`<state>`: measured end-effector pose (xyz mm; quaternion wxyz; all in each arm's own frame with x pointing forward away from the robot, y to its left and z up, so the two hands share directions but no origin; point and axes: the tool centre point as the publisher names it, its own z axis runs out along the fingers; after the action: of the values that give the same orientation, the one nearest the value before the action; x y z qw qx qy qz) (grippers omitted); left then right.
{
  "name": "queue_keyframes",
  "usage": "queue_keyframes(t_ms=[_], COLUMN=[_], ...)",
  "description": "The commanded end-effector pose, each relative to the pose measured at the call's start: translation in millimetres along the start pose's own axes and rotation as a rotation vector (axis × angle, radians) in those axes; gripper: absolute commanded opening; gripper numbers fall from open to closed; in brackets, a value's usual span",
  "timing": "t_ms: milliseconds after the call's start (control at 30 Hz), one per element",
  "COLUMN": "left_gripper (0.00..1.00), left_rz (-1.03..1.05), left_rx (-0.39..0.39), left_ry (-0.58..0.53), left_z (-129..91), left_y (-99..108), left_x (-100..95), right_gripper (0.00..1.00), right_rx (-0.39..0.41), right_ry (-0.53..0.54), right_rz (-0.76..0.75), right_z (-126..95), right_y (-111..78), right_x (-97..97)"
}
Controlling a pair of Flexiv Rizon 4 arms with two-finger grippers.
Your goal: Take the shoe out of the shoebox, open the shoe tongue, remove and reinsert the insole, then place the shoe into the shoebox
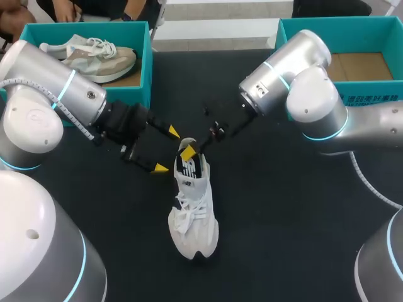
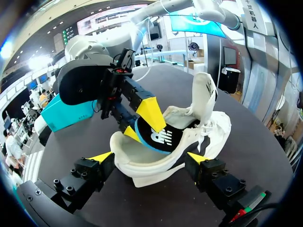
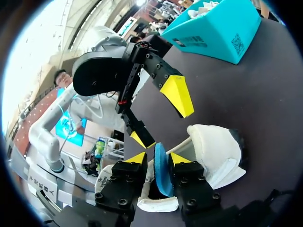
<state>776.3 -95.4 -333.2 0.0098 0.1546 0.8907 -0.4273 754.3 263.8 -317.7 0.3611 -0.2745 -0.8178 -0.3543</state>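
A white shoe (image 1: 194, 207) lies on the black table, its heel towards the arms and its toe towards the near edge. A black insole with a blue rim (image 1: 189, 166) stands partly out of the heel opening. My right gripper (image 3: 158, 157) is at that opening. The insole's edge (image 3: 161, 170) sits between its slightly parted fingers, with a thin gap on one side. My left gripper (image 2: 149, 157) is wide open just left of the heel (image 2: 142, 165), both fingers on that side, holding nothing.
At the back left stands a teal shoebox (image 1: 145, 63) with another pale shoe (image 1: 94, 53) inside. A second teal box (image 1: 340, 25) stands at the back right, its cardboard floor showing. Both arms meet over the middle of the table.
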Motion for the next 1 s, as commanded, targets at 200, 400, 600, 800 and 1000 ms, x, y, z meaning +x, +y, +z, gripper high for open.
queue_keyframes(t_ms=[200, 400, 600, 800, 1000], left_gripper=[1.00, 1.00, 1.00, 1.00, 1.00], left_rz=[-0.001, -0.001, -0.001, -0.001, -0.001], left_rx=[-0.004, -0.004, -0.004, -0.004, -0.004], left_ry=[-0.001, -0.001, -0.001, -0.001, -0.001], left_z=[0.8, 0.8, 0.8, 0.8, 0.8], left_y=[-0.6, -0.6, -0.6, -0.6, -0.6], left_x=[0.6, 0.6, 0.6, 0.6, 0.6], right_gripper=[0.29, 0.29, 0.31, 0.32, 0.33], right_rx=[0.034, 0.040, 0.058, -0.006, -0.134], right_ry=[0.001, 0.004, -0.025, -0.101, -0.218], right_rz=[-0.029, -0.059, -0.114, -0.185, -0.202], right_z=[-2.3, -3.1, -13.0, -34.4, -56.7], right_y=[15.9, 26.9, 40.0, 43.1, 37.7], right_x=[2.8, -2.5, 4.8, 27.9, 52.1])
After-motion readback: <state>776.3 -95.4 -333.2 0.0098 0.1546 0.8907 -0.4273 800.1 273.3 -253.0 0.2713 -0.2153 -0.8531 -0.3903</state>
